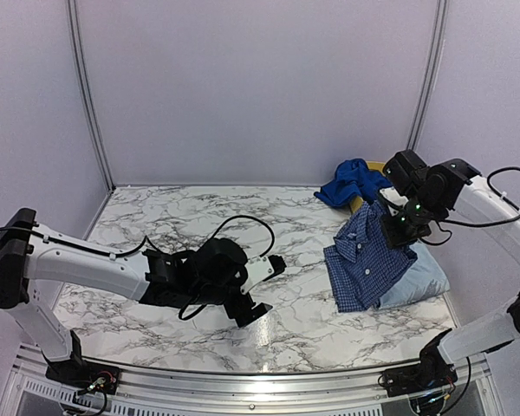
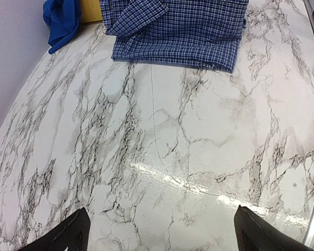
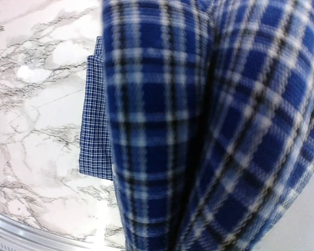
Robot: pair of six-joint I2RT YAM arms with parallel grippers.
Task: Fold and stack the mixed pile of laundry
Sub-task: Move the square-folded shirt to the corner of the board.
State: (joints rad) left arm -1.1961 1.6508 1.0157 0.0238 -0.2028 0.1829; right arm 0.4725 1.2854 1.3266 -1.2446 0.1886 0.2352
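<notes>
The marble worktop shows bare stone across its left and middle, and the mixed laundry pile lies at its right side. The largest piece there is the navy-and-white check shirt. It is partly folded into a rough rectangle, with its lower part flat on the worktop and its upper edge drawn up to the right gripper. Under the shirt's right side lies the pale sky-blue T-shirt, with only a wedge of it showing. Behind both, the royal-blue piece is bunched over the yellow basket, of which only slivers are visible.

The step in hand looks like moving the check shirt onto the T-shirt. The right gripper is closed and appears to pinch the raised cloth. The next move likely calls for carrying the shirt to the right and laying it on top, without dragging the T-shirt beneath.

The left gripper has its jaws wide and holds nothing. It hovers over bare worktop, well apart from the shirt and facing it.

Blurred check cloth fills the right wrist view, so the right gripper's fingers and the exact grip point are hidden. The T-shirt's print and the state of its folding cannot be made out.
</notes>
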